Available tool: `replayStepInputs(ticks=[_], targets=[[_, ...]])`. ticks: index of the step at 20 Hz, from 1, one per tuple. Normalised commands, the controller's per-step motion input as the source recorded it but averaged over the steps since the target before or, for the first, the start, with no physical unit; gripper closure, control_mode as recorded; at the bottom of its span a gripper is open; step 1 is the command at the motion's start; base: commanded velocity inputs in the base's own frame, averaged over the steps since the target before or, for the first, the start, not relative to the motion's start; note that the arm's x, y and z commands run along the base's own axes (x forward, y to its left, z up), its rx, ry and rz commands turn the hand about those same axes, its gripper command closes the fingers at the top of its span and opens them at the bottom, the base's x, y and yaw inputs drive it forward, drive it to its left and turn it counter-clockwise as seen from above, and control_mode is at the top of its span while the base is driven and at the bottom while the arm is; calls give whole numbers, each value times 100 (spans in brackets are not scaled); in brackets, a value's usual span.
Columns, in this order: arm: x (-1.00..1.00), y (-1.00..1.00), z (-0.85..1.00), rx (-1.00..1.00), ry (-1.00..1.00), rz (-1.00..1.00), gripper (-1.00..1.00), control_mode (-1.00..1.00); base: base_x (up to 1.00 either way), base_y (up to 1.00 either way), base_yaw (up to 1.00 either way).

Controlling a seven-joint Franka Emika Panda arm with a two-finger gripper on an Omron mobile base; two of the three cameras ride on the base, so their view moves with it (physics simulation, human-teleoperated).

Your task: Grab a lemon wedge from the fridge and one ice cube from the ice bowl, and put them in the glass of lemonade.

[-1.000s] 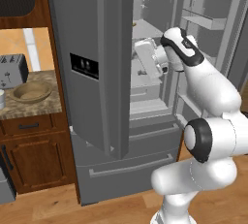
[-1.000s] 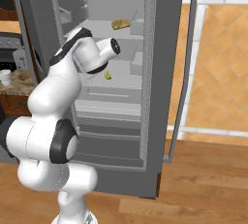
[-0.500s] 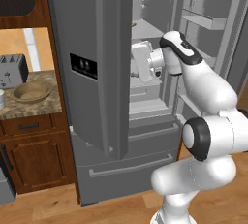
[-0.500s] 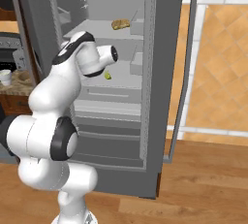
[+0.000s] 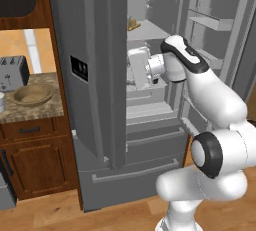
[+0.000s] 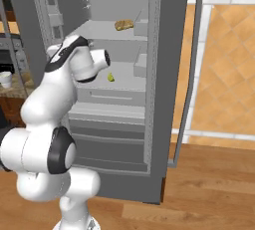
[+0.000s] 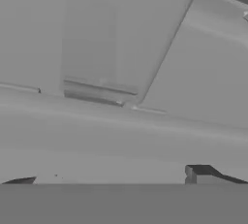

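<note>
Fingers [image 7: 203, 173] spread wide inside the open fridge [image 6: 169, 74], lemon wedge [image 6: 111, 77] apart on the shelf.

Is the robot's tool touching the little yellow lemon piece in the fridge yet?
Apart. In the right base view the lemon wedge lies alone on the fridge shelf, grey shelf showing between it and the arm's end.

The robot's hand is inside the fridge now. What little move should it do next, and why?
Probably keep pushing the left fridge door further open. The gripper's jaws are open and hold nothing, and the tiny yellow wedge lies on the fridge shelf just past the hand, while the hand view faces bare grey walls.
</note>
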Motion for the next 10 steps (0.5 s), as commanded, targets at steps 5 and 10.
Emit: replayStepInputs(ticks=[5,10], targets=[[-66,84,0,0,-15,3,-100,-100,0,0,0],[-58,85,0,0,-14,0,-100,-100,0,0,0]])
